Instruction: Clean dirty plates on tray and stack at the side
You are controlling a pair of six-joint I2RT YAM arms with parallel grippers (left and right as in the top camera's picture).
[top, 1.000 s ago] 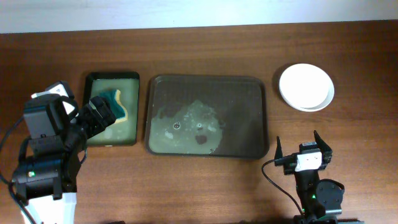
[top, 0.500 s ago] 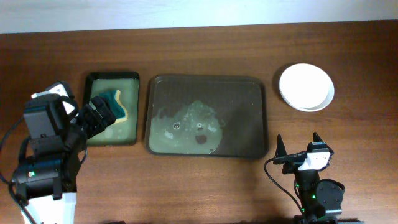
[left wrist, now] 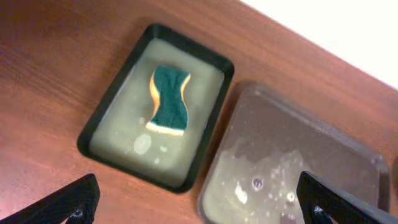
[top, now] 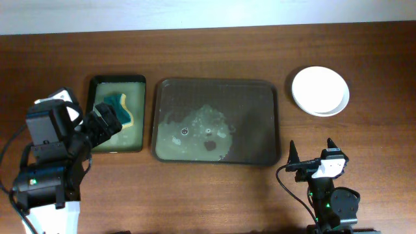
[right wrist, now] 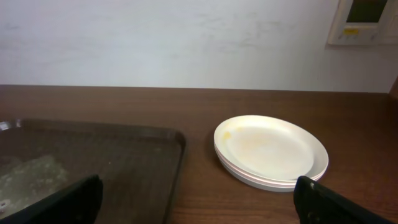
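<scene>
Left side: left gripper (top: 105,121) hanging over the small black tray (top: 117,77), fingers spread wide, holding nothing. Green-and-yellow sponge (left wrist: 168,99) lying loose in murky water there.

Centre: large tray (top: 253,104) carrying only soapy film and foam; no plates on it.

Right side: white plates (top: 320,91) sitting stacked on the table, far right, well apart from the large tray. Right gripper (top: 310,151) waiting at the near edge, fingers wide, empty.

Judgement: work is looking essentially finished; what remains is parking the arms. Doing it well means lifting straight up, staying clear of the stack and not slopping either tray.

Views: overhead is reading the stack as one disc; the right wrist is showing layered rims and a faint yellow tint on the top plate, possibly residue. Left wrist is showing the sponge whole and ungripped; overhead the gripper is partly covering it.
</scene>
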